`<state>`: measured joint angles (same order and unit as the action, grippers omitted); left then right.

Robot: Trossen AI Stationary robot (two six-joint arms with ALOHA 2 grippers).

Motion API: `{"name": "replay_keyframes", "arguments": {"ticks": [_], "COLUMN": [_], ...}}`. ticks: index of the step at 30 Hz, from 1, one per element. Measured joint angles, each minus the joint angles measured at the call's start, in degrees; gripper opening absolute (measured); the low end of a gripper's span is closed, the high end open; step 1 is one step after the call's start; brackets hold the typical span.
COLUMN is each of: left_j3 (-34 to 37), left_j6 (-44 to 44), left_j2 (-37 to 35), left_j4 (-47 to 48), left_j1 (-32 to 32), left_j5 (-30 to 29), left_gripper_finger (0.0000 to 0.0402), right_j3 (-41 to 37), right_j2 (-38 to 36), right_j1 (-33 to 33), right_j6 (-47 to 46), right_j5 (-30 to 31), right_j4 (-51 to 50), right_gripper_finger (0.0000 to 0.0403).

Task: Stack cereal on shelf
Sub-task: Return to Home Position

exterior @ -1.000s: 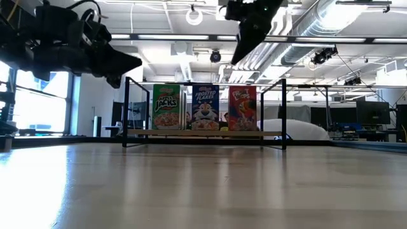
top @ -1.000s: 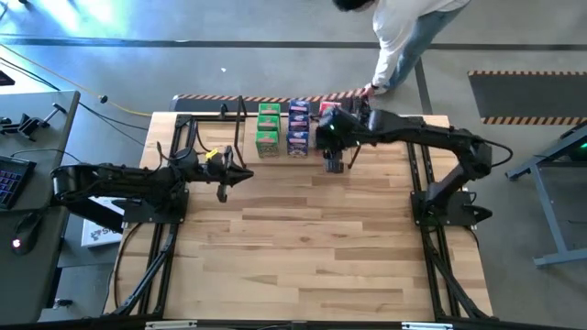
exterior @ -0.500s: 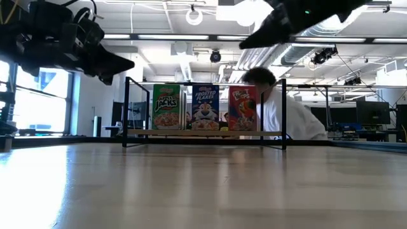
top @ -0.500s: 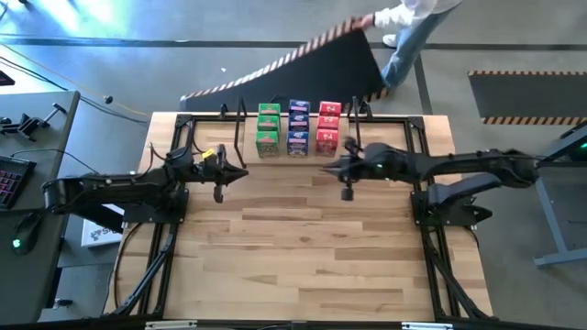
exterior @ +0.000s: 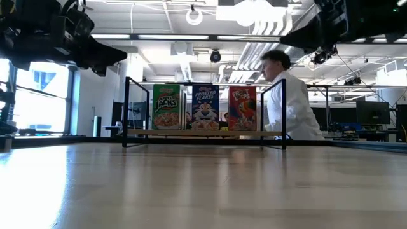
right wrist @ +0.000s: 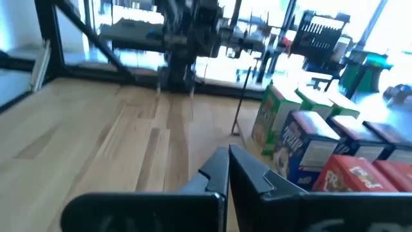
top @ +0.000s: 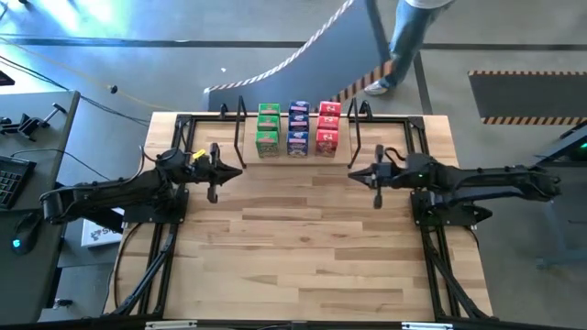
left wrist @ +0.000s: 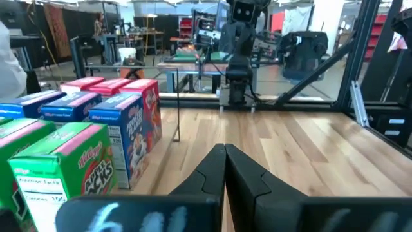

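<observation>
The cereal boxes are standing upright on the shelf (exterior: 137,132) in three rows side by side: green (top: 268,129), blue (top: 298,128) and red (top: 328,127), with the black hoop frames closing off both ends. The shelf is sitting at the far edge of the table (top: 303,247), beyond both pincers and between them. The green row is lying nearest the left pincer (top: 236,170) and the red row nearest the right pincer (top: 354,174). Neither pincer is touching a box or the shelf. Both arms are hanging above the bare wood, reaching inward from opposite sides of the table so that the two pincers are pointing toward each other, well apart. In each wrist view the two dark fingers are pressing together tip to tip, so the left pincer (left wrist: 225,154) and the right pincer (right wrist: 228,154) are both fully closed and are carrying nothing. Beyond the shelf, farther from the pincers than the boxes, a person in a white coat (exterior: 289,105) is standing on the floor beside a dark mat with a striped edge (top: 321,55).
</observation>
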<state>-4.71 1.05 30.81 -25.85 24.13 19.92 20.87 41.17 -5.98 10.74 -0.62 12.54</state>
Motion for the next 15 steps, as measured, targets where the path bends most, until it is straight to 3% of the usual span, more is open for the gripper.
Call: {"name": "replay_keyframes", "arguments": {"ticks": [8, 15], "left_j3": [0.00, 0.01], "left_j6": [-0.73, -0.72], "left_j2": [-4.74, -10.21], "left_j4": [3.19, 8.16], "left_j1": [1.23, 3.37], "left_j5": [0.03, -0.15], "left_gripper_finger": [0.0000, 0.0000], "right_j3": [-10.13, -16.78], "right_j2": [-13.58, -27.17], "right_j1": [-0.02, -0.02], "right_j6": [-0.78, -1.77], "right_j5": [-0.04, 0.55], "right_j4": [5.74, 4.87], "right_gripper_finger": [0.0000, 0.0000]}}
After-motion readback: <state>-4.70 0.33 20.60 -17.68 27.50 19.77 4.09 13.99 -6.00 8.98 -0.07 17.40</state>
